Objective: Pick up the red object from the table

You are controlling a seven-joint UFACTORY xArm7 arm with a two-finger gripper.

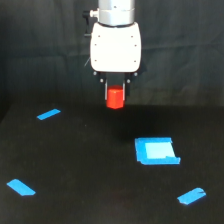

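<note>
A white robot tool (115, 95) clamps a small red block (115, 98), lifted clear above the black worktop (90, 165).

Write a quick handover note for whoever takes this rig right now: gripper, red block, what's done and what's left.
Gripper: shut on the red block, which sits between its fingers below the white wrist housing.
Red block: appears lifted off the black table, though the contact point cannot be confirmed from this one view.
Table: three blue tape strips, at and, and a blue square patch, all untouched.
Done: grasp, and apparently the lift.
Left: confirm clearance and keep the grip secure.
</note>
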